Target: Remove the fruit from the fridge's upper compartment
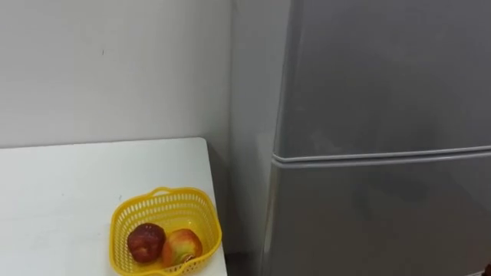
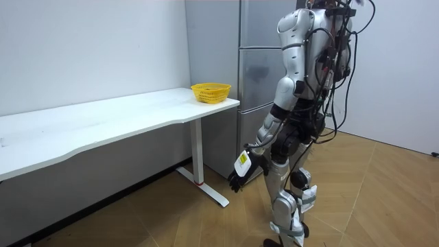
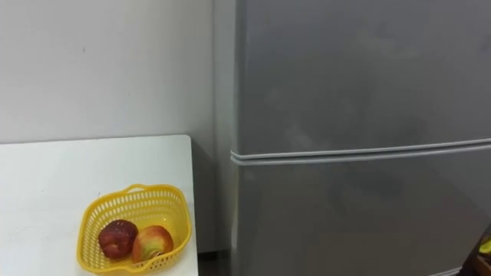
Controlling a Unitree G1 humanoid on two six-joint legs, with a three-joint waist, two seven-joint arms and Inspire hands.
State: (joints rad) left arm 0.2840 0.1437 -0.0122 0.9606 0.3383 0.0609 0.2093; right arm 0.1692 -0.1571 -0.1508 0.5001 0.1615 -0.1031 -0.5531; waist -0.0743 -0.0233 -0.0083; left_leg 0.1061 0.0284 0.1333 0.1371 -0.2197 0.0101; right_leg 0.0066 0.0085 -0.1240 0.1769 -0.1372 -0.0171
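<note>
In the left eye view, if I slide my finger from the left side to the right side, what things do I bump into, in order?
White table → yellow basket, and inside it the dark red fruit → then the red-and-yellow apple → grey fridge.

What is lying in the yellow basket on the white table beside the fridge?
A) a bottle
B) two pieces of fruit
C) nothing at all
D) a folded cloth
B: the yellow basket holds a dark red fruit and a red-and-yellow fruit, lying side by side.
</note>
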